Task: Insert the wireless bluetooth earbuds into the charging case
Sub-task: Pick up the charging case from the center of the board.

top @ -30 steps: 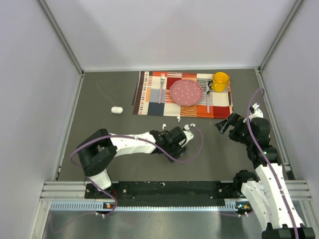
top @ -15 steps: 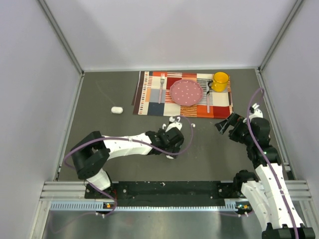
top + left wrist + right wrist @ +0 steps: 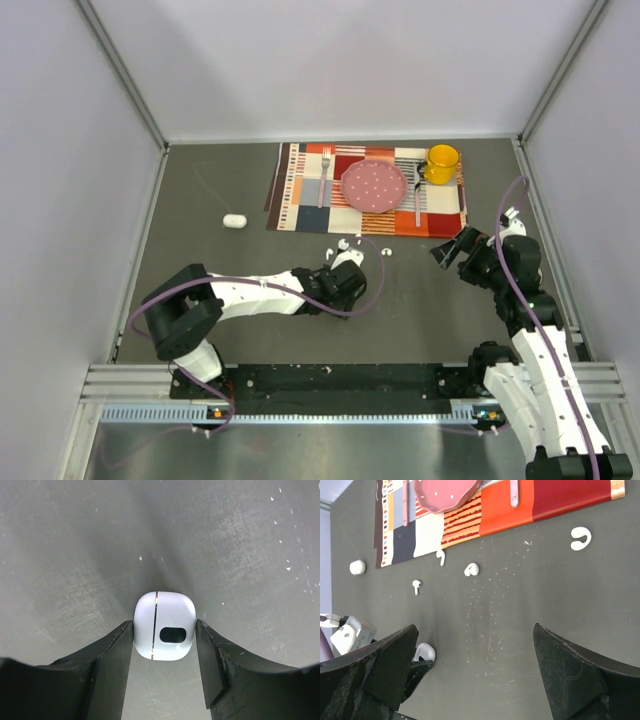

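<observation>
A white pebble-like charging case (image 3: 170,615), lid shut with a dark oval slot on it, lies on the grey table between my left gripper's (image 3: 164,630) black fingers, which are closing on it but don't grip it yet. In the top view that gripper (image 3: 345,262) is at mid-table just in front of the placemat. Several tiny white earbuds lie loose near it: a stemmed one (image 3: 416,586), another stemmed one (image 3: 441,556), a rounded one (image 3: 471,569) and a C-shaped one (image 3: 580,538). My right gripper (image 3: 475,630) is open and empty, above the table to the right (image 3: 452,250).
A second white case (image 3: 234,221) lies alone at the left. A striped placemat (image 3: 300,205) at the back holds a fork (image 3: 325,175), a pink plate (image 3: 374,185), a spoon (image 3: 418,195) and a yellow cup (image 3: 442,160). Grey walls enclose the table.
My left gripper has shifted only a little, staying near the earbuds, and has hardly moved in the last half second. The right arm has not moved.
</observation>
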